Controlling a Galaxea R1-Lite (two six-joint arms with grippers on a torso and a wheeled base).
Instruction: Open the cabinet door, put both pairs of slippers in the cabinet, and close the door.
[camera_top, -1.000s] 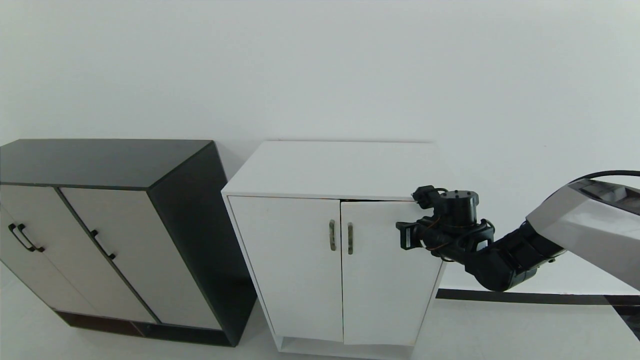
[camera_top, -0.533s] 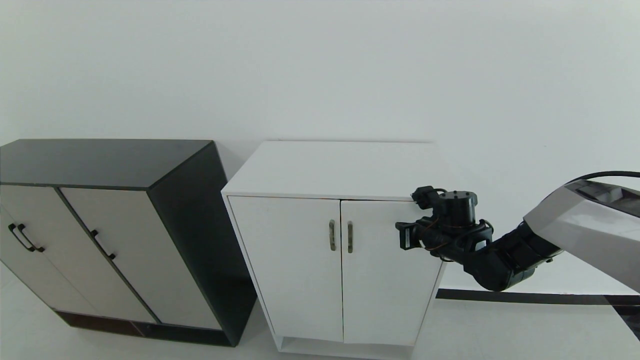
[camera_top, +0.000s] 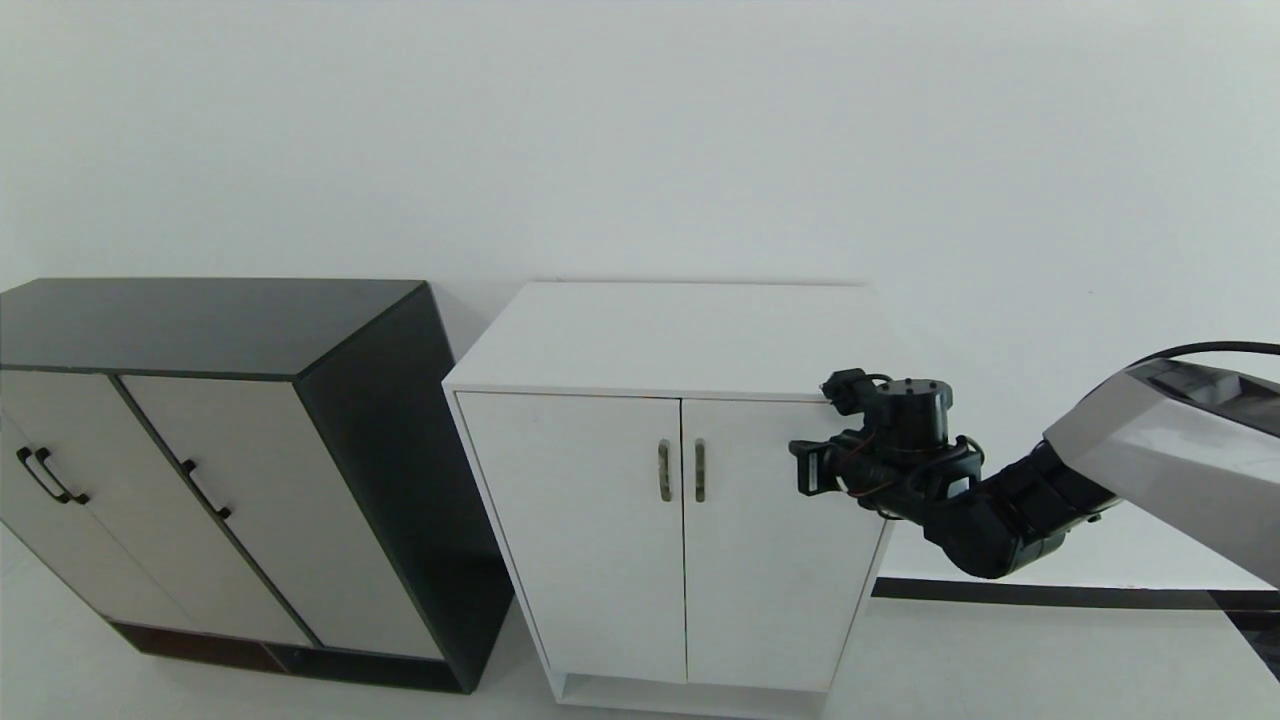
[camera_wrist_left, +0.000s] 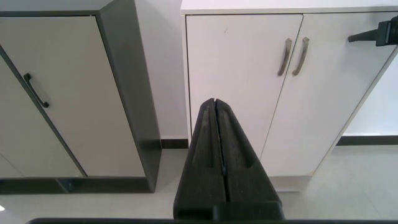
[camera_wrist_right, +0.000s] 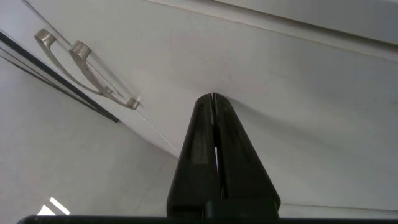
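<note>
Right fingers (camera_wrist_right: 202, 146), pressed together, meet the cabinet door (camera_top: 770, 560) near its edge.

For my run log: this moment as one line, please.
right gripper: jaws shut, tip at right door | right door: looks closed | left gripper: jaws shut, back from white cabinet

Grey-shelled right arm (camera_top: 1160, 440), black wrist (camera_top: 905, 430), black cable (camera_top: 1220, 348), tapered black end effector (camera_wrist_right: 213, 99)

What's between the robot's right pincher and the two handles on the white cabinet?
Nothing but bare white door; the head view shows it between the right gripper and the handles.
</note>
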